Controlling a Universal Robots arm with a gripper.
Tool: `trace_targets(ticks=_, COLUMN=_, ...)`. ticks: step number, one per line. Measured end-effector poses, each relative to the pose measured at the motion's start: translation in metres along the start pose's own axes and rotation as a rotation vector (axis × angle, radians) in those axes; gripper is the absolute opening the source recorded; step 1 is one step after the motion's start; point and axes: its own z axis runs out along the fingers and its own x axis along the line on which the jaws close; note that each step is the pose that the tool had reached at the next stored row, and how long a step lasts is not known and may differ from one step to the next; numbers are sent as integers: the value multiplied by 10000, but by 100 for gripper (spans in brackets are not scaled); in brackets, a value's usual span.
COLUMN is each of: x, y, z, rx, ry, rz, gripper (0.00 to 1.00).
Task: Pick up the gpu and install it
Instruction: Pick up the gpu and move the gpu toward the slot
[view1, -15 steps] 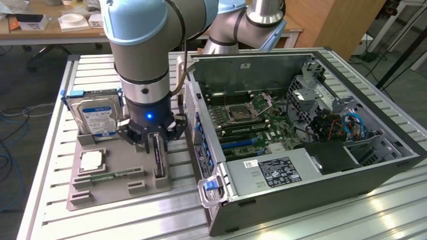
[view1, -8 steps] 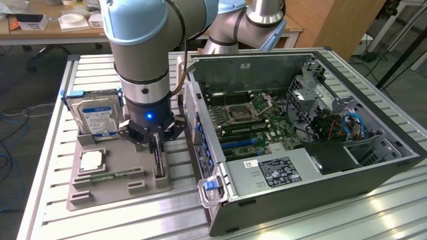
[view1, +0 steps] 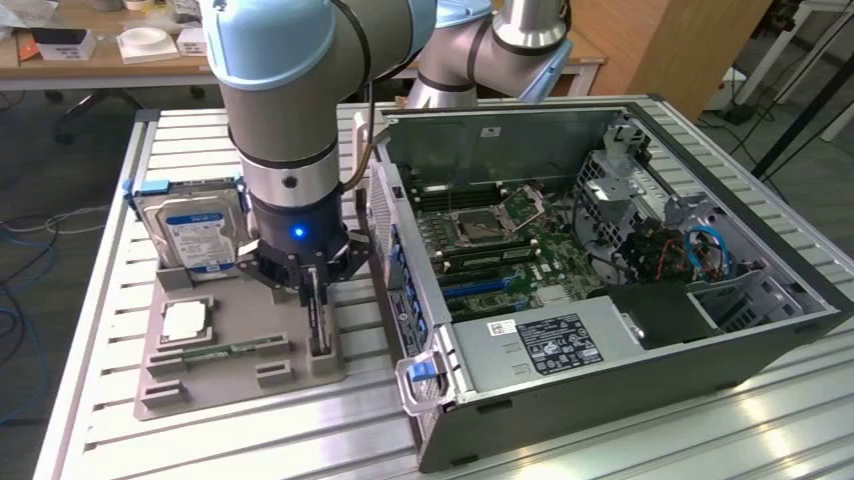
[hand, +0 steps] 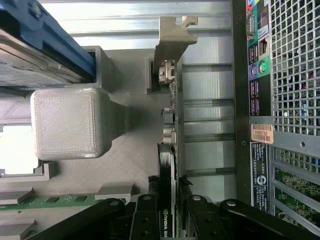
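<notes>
The gripper (hand: 168, 186) straddles the upright gpu (hand: 167, 157), lower edge hidden.

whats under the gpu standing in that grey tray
The gpu stands on edge in a holder on the grey tray, with the gripper at its top edge. Its lower edge and the slot are hidden.

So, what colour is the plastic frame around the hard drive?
Blue. The frame around the hard drive shows best in the wrist view.
</notes>
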Motion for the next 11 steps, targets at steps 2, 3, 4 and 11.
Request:
trace_targets(ticks=2, x=0, y=0, z=0, rx=0, ry=0, rz=0, gripper=26)
trace_targets(ticks=3, x=0, y=0, z=0, rx=0, ry=0, rz=0, gripper=26)
trace_targets(ticks=4, x=0, y=0, z=0, rx=0, ry=0, rz=0, gripper=26)
trace_targets(ticks=11, x=0, y=0, z=0, rx=0, ry=0, rz=0, gripper=26)
